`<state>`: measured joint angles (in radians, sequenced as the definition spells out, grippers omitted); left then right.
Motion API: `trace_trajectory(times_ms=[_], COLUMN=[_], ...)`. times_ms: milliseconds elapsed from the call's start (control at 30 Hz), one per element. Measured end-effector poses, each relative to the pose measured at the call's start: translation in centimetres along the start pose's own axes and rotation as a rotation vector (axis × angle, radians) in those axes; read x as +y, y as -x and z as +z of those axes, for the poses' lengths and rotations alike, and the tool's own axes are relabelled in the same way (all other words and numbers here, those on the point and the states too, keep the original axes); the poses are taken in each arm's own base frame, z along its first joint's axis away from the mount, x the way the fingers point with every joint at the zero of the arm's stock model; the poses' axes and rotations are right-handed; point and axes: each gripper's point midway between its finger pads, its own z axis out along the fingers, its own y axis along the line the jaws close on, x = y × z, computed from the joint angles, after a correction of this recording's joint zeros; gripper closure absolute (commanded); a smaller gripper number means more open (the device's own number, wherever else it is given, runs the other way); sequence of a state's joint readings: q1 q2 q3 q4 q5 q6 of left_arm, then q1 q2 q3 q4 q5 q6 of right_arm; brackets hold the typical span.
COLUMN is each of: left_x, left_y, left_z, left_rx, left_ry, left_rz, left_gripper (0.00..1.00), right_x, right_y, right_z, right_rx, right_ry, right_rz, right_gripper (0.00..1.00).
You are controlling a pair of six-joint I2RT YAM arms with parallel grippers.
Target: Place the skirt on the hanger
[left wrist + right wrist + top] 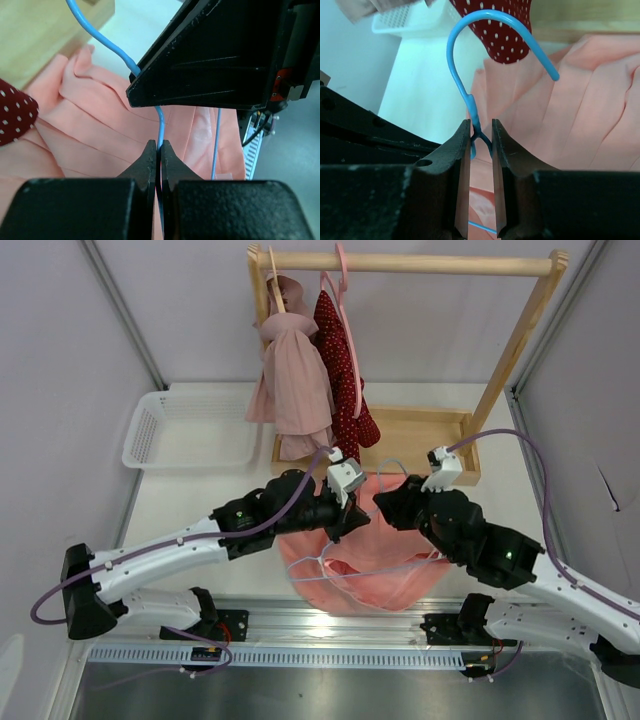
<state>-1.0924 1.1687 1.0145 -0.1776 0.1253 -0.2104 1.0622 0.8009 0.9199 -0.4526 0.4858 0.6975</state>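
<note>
The salmon-coral pleated fabric skirt [385,575] is spread in soft folds on the white counter [180,502], directly beneath both tools and reaching from them toward the arm bases. The thin light-blue wire hanger [465,35] is held just above the skirt, between the two tools, with its lower wire lying across the fabric. The left tool [158,150] is closed tight, with a straight run of the hanger wire pinched between its fingertips; a second strand of the wire is seen just to the right of it, over the skirt. The right tool [481,131] is narrowed to a slim gap, in which the twisted neck of the hanger is clamped, and the curved hook stands up beyond its fingertips. In the top view the two tools are seen close together, facing each other over the far edge of the skirt. Beyond the tools a dark red white-dotted garment [350,425] and a paler dusty-pink garment [295,380] are hung from a light wooden rack [440,264], and a pink plastic hanger [343,270] is hooked over its rail. A white perforated plastic basket [140,430] is set well to the left of the left tool.
</note>
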Motion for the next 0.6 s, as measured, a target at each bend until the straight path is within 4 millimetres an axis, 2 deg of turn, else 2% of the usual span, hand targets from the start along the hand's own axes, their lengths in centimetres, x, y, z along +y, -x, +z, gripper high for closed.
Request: trace_trajectory(times_ms=[100,133,300,333,500,600], left_x=[-0.3,-0.4,-0.6,-0.7,-1.0,-0.9], left_y=[1.4,1.7,2.3,2.6,5.4,7.3], left_z=[0.4,0.6,1.7,1.8,2.1,2.2], left_rx=[-0.021,-0.024,-0.021,-0.025,-0.079,-0.115], left_ry=[0.015,0.02,0.059,0.068,0.116,0.146], left_rz=[0.007,0.009,0.018,0.02,0.03,0.029], left_gripper=[1.0,1.0,1.0,1.0,1.0,1.0], right_x=[0.0,-0.1,-1.0,-1.1,-1.2,-1.0], right_y=[1.4,1.6,2.4,2.7,4.4,6.2], right_z=[-0.4,-0.5,-0.8,-0.9,-1.1,-1.4], right_rx=[-0.035,-0.041,-0.061,-0.067,-0.1,-0.136], right_ry=[-0.012,-0.018,-0.057,-0.064,-0.089,-0.095], right_rz=[0.001,-0.002,-0.011,-0.013,-0.03,-0.03], right_gripper=[0.85,0.78,0.67,0.61,0.44,0.4])
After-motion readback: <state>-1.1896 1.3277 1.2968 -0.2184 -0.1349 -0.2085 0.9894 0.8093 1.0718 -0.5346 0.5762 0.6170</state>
